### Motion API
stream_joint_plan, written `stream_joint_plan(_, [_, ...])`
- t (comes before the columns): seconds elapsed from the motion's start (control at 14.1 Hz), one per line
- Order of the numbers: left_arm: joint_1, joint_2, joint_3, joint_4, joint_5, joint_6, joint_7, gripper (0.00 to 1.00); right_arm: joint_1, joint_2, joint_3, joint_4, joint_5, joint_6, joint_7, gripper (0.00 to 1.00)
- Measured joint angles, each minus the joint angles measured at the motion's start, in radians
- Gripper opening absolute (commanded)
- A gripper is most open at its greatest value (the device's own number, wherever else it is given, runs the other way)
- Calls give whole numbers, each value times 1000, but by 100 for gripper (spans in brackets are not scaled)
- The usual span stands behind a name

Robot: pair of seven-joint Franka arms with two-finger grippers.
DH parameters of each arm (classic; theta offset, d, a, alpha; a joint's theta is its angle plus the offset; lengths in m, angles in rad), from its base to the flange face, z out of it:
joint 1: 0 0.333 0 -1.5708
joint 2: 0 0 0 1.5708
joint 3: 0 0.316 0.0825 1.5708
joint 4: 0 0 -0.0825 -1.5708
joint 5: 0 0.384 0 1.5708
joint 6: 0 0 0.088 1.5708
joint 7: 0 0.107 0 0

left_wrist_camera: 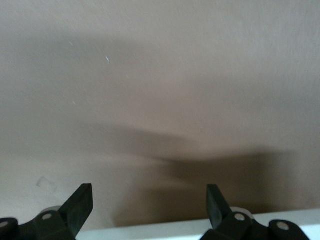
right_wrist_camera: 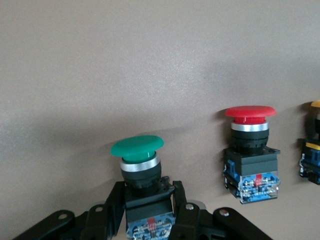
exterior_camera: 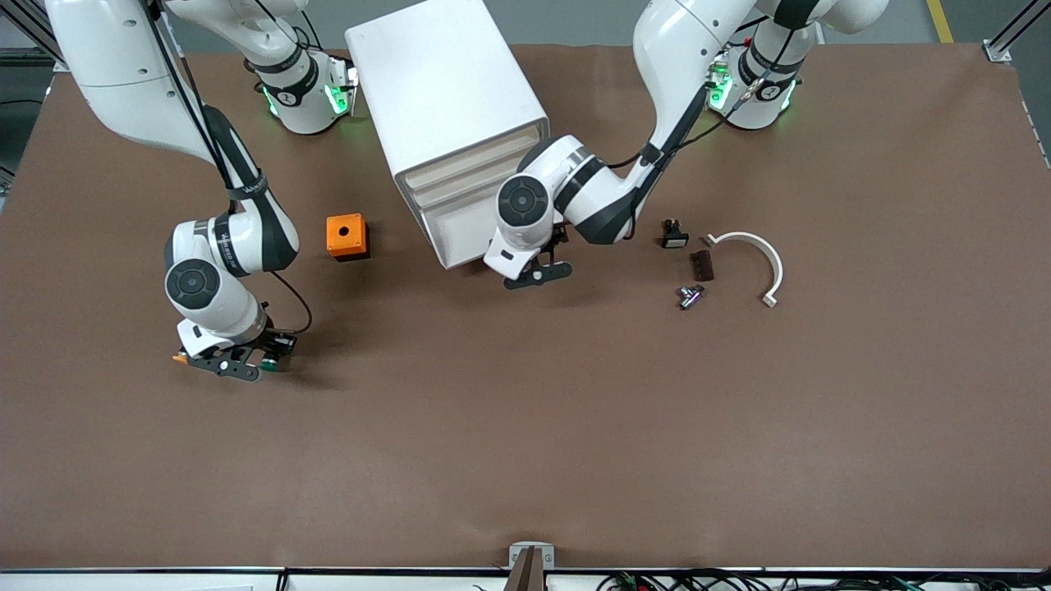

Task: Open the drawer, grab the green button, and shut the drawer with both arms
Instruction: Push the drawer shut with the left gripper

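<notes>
My right gripper (exterior_camera: 234,361) is shut on the black body of the green-capped button (right_wrist_camera: 137,147), low over the table toward the right arm's end. The green cap also shows in the front view (exterior_camera: 270,363). In the right wrist view my right gripper (right_wrist_camera: 145,192) holds the button upright. The white cabinet (exterior_camera: 443,90) lies at the back middle, and its bottom drawer is pulled out. My left gripper (exterior_camera: 538,275) is open and empty, low beside the cabinet's front corner. In the left wrist view my left gripper (left_wrist_camera: 147,192) shows bare table and a white edge.
A red-capped button (right_wrist_camera: 250,112) and an orange-capped button (right_wrist_camera: 314,106) stand on the table beside the green one. An orange box with a hole (exterior_camera: 346,236) sits near the cabinet. A small black part (exterior_camera: 674,235), a brown block (exterior_camera: 701,264), a metal piece (exterior_camera: 690,296) and a white curved bracket (exterior_camera: 759,250) lie toward the left arm's end.
</notes>
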State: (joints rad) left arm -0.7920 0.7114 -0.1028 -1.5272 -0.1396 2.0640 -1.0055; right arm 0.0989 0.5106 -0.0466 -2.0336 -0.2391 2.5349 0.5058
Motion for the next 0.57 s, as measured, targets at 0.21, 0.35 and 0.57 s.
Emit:
stream_joint_plan(0.21, [-30, 4, 0, 0, 0, 0, 0, 100, 0, 0, 0, -1, 0, -1, 8, 0])
stream_joint_plan(0.35, [-44, 5, 0, 0, 0, 0, 0, 100, 0, 1, 0, -1, 0, -1, 10, 0])
stream_joint_plan(0.57, [-70, 4, -3, 5, 0, 0, 0, 100, 0, 6, 0, -1, 0, 1, 10, 0])
